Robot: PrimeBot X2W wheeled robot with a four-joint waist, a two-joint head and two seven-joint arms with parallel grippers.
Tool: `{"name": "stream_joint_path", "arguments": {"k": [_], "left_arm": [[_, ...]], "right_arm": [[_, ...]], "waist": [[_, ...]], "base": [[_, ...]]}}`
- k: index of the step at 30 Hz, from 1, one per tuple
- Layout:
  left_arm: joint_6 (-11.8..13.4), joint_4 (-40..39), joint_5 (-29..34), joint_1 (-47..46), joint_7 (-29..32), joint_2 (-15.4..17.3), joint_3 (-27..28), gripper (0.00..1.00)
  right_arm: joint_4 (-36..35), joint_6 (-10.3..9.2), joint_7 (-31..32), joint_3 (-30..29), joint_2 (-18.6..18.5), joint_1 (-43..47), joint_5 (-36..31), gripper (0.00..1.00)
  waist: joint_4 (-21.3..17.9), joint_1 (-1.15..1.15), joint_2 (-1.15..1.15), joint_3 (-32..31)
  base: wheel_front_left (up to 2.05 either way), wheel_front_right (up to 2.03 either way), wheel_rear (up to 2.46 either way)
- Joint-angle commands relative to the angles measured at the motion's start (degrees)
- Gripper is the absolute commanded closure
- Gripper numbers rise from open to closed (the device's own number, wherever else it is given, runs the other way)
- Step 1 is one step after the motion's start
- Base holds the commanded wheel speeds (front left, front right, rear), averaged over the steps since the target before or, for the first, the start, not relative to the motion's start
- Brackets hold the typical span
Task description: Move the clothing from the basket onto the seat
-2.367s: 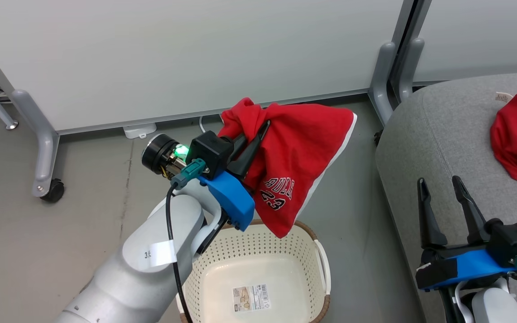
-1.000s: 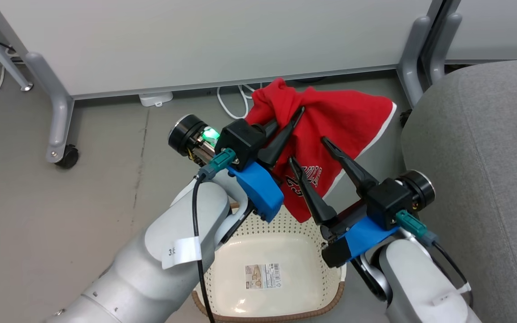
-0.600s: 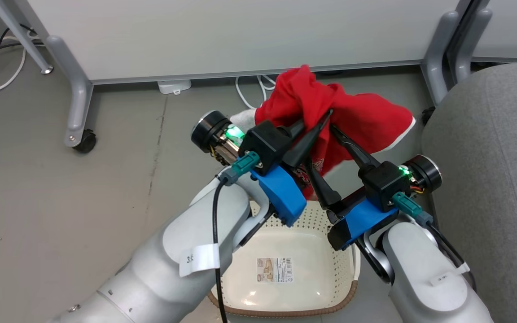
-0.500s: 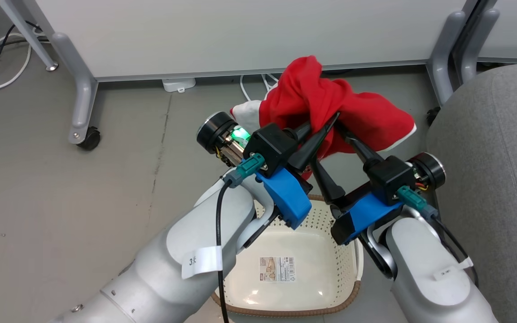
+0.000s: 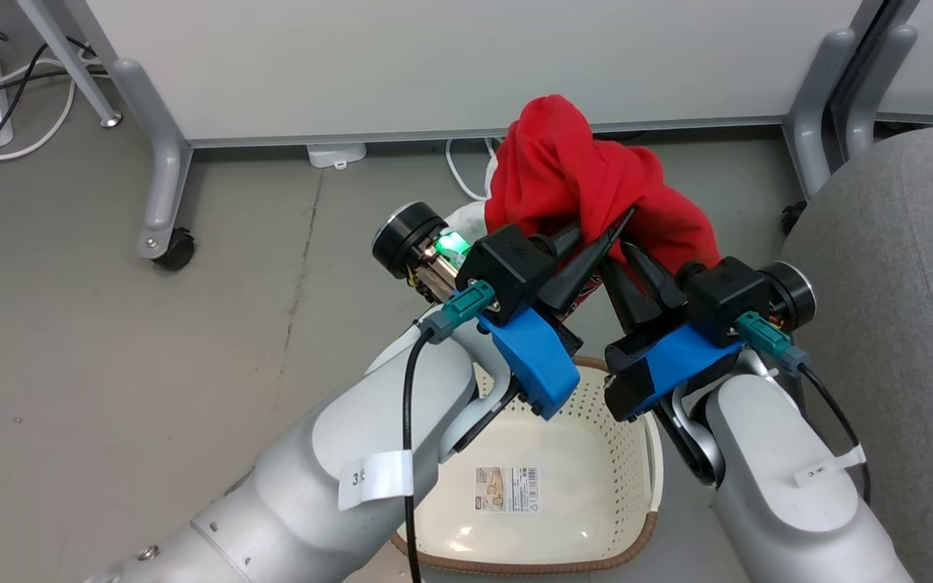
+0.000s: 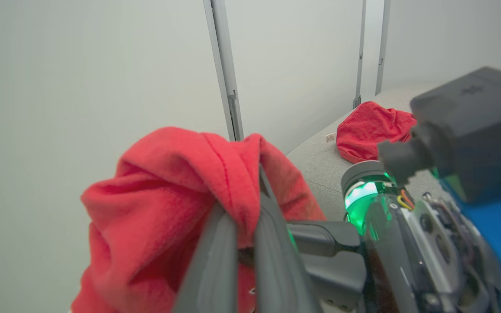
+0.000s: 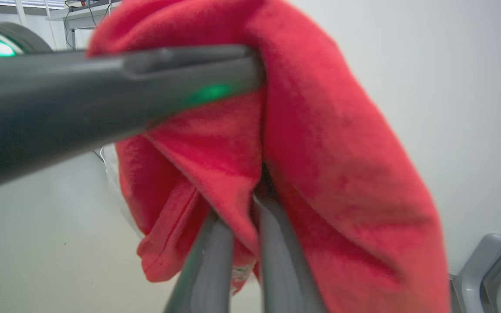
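My left gripper (image 5: 600,231) and my right gripper (image 5: 624,263) are both squeezed tight on the same red clothing (image 5: 588,178). It bunches up at twelve o'clock from my fingers, high over the basket (image 5: 636,526). The seat (image 5: 904,283) is at three o'clock, nearer my right arm. I think I should swing that way.

you can read "3" on the left forearm tag (image 5: 375,478) and on the right forearm tag (image 5: 827,468); the print on the sticker (image 5: 507,488) in the basket (image 5: 580,506) is too small.
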Motion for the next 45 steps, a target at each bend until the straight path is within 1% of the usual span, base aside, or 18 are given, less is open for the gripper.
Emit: {"name": "stream_joint_path", "arguments": {"k": [1, 13, 14, 15, 16, 25, 33, 45], "left_arm": [[0.3, 0.0, -0.3, -0.8, -0.3, -0.2, -0.1, 1.00], [0.8, 0.5, -0.7, -0.5, -0.3, -0.2, -0.3, 1.00], [0.8, 0.6, -0.7, -0.6, -0.3, -0.2, -0.4, 0.80], [1.0, 0.7, -0.7, -0.8, -0.3, -0.2, -0.4, 0.19], [1.1, 0.7, -0.7, -0.9, -0.3, -0.1, -0.3, 0.00], [1.5, 0.4, -0.1, -1.3, -0.3, -0.1, 0.0, 0.00], [1.7, 0.6, 0.4, -1.5, -0.3, -0.1, 0.6, 0.00], [2.1, 0.5, 1.5, -1.5, -0.3, 0.9, 1.2, 0.00]], "right_arm": [[0.1, 0.01, 0.0, 0.1, -0.1, -0.4, 0.2, 1.00], [0.4, 0.01, 0.0, 0.3, -0.1, 0.0, 1.6, 1.00], [0.4, 0.01, 0.0, 0.3, -0.1, 0.0, 1.7, 1.00], [0.5, 0.01, 0.0, 0.3, -0.1, 0.0, 1.7, 1.00], [0.5, 0.01, 0.0, 0.4, -0.1, -0.1, 1.6, 1.00], [0.4, 0.01, 0.0, 0.4, -0.1, -0.4, 1.9, 1.00], [0.3, 0.01, 0.0, -0.8, -0.1, -0.6, 2.5, 1.00], [-0.7, 0.01, 0.0, -3.7, -0.1, -1.5, 2.3, 1.00]], "waist": [[-0.2, 0.00, 0.00, -0.1], [-0.9, 0.00, 0.00, -0.3], [-0.9, 0.00, 0.00, -0.3], [-0.9, 0.00, 0.00, -0.2], [-0.9, 0.00, 0.00, -0.1], [-0.9, 0.00, 0.00, 0.5], [-1.3, 0.00, 0.00, 1.3], [-5.1, 0.00, 0.00, 3.4]], "base": [[0.00, 0.00, 0.00], [0.00, 0.00, 0.00], [0.00, 0.00, 0.00], [0.00, 0.00, 0.00], [0.00, 0.00, 0.00], [0.00, 0.00, 0.00], [0.00, 0.00, 0.00], [0.00, 0.00, 0.00]]}}
